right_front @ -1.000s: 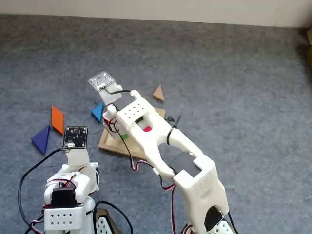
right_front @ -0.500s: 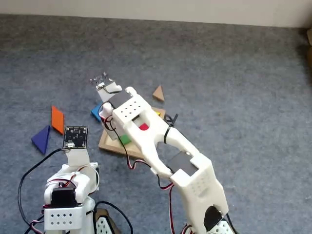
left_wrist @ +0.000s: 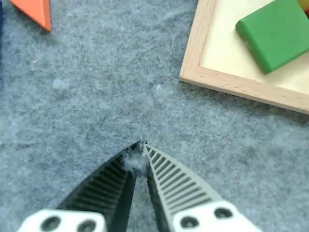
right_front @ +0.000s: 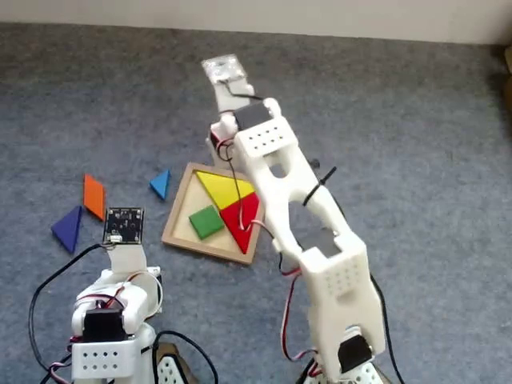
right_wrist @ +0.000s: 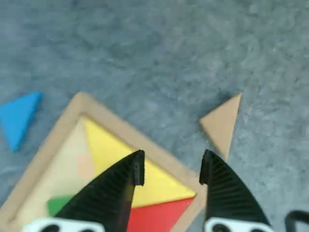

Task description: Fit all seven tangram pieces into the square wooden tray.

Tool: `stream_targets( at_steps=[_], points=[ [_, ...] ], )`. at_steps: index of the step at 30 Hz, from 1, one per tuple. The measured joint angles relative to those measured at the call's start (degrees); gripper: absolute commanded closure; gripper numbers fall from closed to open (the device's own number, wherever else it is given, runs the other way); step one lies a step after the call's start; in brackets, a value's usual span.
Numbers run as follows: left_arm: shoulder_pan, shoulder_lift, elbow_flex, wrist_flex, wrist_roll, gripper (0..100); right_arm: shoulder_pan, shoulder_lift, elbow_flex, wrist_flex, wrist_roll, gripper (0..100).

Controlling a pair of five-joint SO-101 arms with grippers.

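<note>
The square wooden tray (right_front: 178, 230) lies mid-table and holds a yellow triangle (right_front: 226, 188), a red triangle (right_front: 244, 216) and a green square (right_front: 206, 222). Left of it lie a small blue triangle (right_front: 161, 183), an orange piece (right_front: 94, 195) and a dark blue triangle (right_front: 69, 227). My right arm (right_front: 276, 172) stretches over the tray's far corner. My right gripper (right_wrist: 171, 166) hangs open above that corner, with a tan triangle (right_wrist: 223, 123) just beyond the rim. My left gripper (left_wrist: 140, 147) is shut on nothing, low over the carpet short of the tray's rim (left_wrist: 198, 48) and the green square (left_wrist: 275, 31).
Grey carpet (right_front: 416, 128) covers the table, with free room to the right and at the back. The left arm's base (right_front: 108, 332) stands at the near left, its camera board (right_front: 124, 226) close to the tray's left corner.
My right arm has swung from over the tray's left side toward the far side, uncovering the pieces in the tray and now covering the tan triangle in the high view. The left arm kept still.
</note>
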Motion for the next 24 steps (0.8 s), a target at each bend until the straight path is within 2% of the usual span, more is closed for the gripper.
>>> stream_targets(
  at_steps=[9,14,24],
  points=[
    [0.0,0.0,0.0,0.0,0.0,100,2.5,10.2,-4.8,-3.6,-0.1,82.4],
    [0.0,0.0,0.0,0.0,0.0,100,4.7,10.3,-6.3,-3.3,-0.1,82.4],
    [0.0,0.0,0.0,0.0,0.0,100,4.7,10.3,-10.7,-4.1,-0.1,82.4]
  ],
)
